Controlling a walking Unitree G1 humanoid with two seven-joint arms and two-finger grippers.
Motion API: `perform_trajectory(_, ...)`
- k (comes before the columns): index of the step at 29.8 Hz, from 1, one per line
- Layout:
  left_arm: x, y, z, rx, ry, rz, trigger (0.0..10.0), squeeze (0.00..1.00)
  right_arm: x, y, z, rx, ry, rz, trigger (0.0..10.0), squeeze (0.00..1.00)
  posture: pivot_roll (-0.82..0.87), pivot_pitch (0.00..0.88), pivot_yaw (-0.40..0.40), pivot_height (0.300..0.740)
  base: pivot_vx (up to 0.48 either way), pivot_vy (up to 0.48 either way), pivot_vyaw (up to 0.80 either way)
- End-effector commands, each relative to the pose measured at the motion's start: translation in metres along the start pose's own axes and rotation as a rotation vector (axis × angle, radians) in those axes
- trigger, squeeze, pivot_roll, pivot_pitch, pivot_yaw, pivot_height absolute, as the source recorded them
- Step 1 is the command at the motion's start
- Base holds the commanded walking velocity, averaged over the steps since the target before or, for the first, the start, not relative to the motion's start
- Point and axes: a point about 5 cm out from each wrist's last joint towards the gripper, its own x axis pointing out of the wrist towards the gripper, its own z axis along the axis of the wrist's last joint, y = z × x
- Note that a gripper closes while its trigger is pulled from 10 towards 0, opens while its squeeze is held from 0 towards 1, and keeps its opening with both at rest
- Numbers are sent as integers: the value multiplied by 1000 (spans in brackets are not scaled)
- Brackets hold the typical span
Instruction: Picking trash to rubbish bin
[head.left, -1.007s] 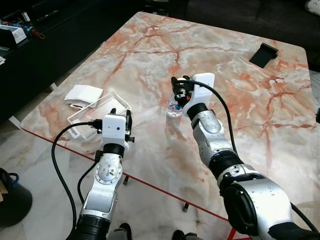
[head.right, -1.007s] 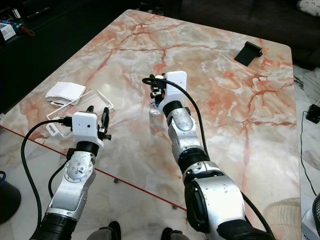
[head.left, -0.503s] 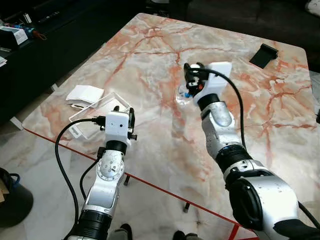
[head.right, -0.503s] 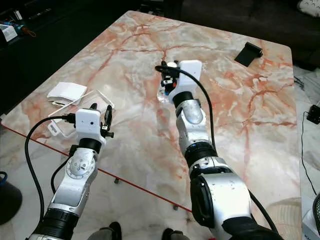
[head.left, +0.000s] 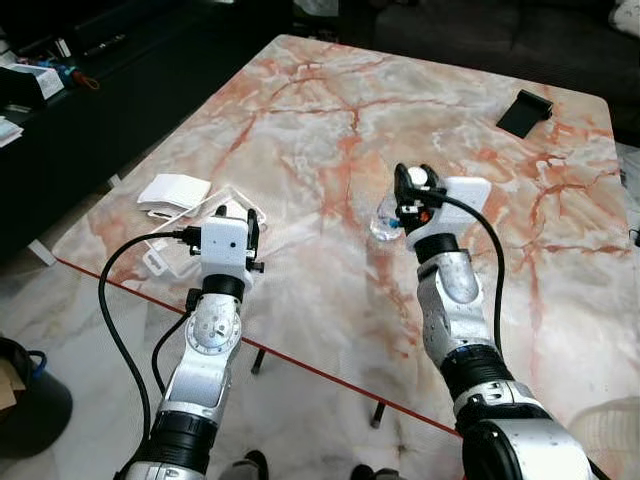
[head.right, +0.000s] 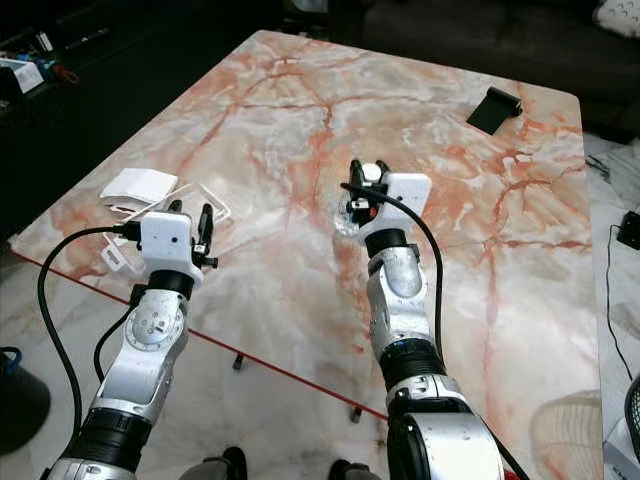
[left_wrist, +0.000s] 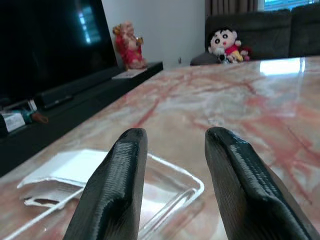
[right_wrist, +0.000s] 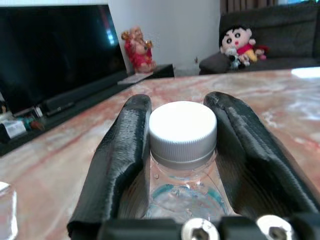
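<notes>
Right pincer (right_wrist: 182, 150) is clamped around a small plastic water bottle (right_wrist: 183, 165) just under its white cap, held above the marble bench (head.left: 300, 130). Left pincer (left_wrist: 172, 185) sits open over a clear plastic tray (head.left: 205, 215) near the bench edge

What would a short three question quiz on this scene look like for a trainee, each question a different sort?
1. True or false: the right claw is shut on the plastic bottle by its white cap.
2. Multiple choice: what lies in front of the left claw? A: a clear plastic tray. B: a mug. C: a spoon.
3. Fill in: the black object lies near the table's far ____ corner.

Key: 1 true; 2 A; 3 right.
</notes>
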Motion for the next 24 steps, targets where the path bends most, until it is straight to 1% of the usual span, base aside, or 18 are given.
perform_trajectory(1, 1, 2, 0, 11, -4, 11, 10000, 0, -2, 0, 1, 8, -8, -6, 10000, 0, 92, 140, 5, 740, 0, 0, 0)
perform_trajectory(2, 2, 2, 0, 18, -10, 11, 10000, 0, -4, 1, 3, -5, -12, -1, 10000, 0, 86, 141, 7, 740, 0, 0, 0)
perform_trajectory(7, 3, 1, 1, 17, -15, 11, 10000, 0, -5, 0, 6, -5, -19, -5, 10000, 0, 86, 143, 8, 740, 0, 0, 0)
perform_trajectory(12, 3, 0, 2, 14, -25, 12, 10000, 0, -3, 0, 14, -13, -42, -8, 10000, 0, 82, 144, 4, 740, 0, 0, 0)
perform_trajectory(19, 3, -2, 2, 17, -30, 9, 10000, 0, -4, 7, 10, -5, -22, 1, 10000, 0, 89, 148, 3, 740, 0, 0, 0)
perform_trajectory(24, 3, -2, 1, 18, -25, 4, 10000, 0, -4, 9, 10, 0, -18, 1, 10000, 0, 88, 154, 3, 740, 0, 0, 0)
